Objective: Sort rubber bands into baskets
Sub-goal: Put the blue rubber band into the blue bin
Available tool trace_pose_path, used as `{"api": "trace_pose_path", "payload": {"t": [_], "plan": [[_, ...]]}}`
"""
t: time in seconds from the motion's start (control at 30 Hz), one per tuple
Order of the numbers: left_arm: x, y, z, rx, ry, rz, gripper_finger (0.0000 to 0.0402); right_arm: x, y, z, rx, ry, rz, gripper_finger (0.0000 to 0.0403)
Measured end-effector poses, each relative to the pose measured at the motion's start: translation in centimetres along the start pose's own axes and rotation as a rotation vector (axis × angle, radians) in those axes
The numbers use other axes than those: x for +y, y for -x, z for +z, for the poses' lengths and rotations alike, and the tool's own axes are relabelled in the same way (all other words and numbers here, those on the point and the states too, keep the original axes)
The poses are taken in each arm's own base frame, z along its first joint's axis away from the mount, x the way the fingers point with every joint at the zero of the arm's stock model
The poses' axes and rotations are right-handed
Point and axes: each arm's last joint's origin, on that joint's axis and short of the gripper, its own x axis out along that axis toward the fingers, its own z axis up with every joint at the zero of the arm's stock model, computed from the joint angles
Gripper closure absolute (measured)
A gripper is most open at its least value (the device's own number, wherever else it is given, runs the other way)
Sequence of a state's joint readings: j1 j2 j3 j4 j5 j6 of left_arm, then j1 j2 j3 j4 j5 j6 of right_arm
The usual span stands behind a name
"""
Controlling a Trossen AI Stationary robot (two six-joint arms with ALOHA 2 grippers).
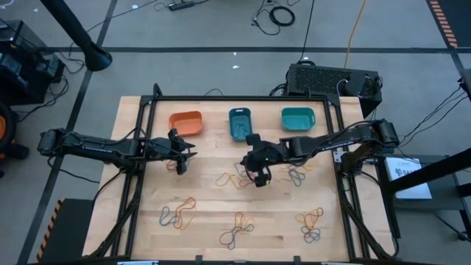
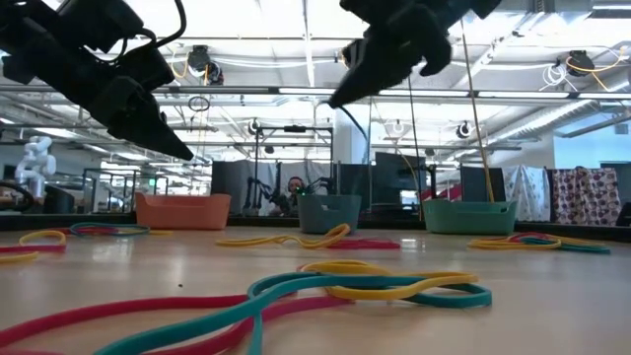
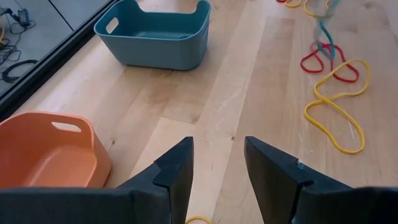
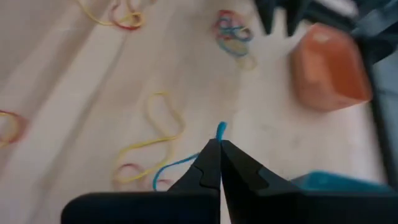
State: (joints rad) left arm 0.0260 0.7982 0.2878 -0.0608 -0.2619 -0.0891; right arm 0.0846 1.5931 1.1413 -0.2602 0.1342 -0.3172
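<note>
High view shows a pale wooden counter inside a dark frame, grey floor with cables all round. Along the frame's lower edge lie rubber bands in small tangles of yellow, red and blue; more lie at centre around the right tool. Farther up stand three baskets in a row: orange at left, blue in the middle, teal at right. A black box sits beyond the counter, upper right. The left tool hovers just below the orange basket, fingers apart and holding nothing. The right tool hangs at centre, fingers pressed together on a blue band whose end pokes out past the tips.
</note>
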Motion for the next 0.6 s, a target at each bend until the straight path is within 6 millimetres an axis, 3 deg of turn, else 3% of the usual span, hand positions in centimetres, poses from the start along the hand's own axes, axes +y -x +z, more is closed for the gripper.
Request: {"api": "trace_pose_path", "payload": {"t": [0.3,0.6], "plan": [[0.0,0.0,0.0,0.000,0.000,0.000,0.0249,-2.4,0.8,1.8,-0.046,0.118,-0.140,0.0403],[0.0,0.0,0.0,0.000,-0.001,0.000,0.0249,-7.3,0.7,0.1,-0.003,0.113,-0.247,0.0403]]}}
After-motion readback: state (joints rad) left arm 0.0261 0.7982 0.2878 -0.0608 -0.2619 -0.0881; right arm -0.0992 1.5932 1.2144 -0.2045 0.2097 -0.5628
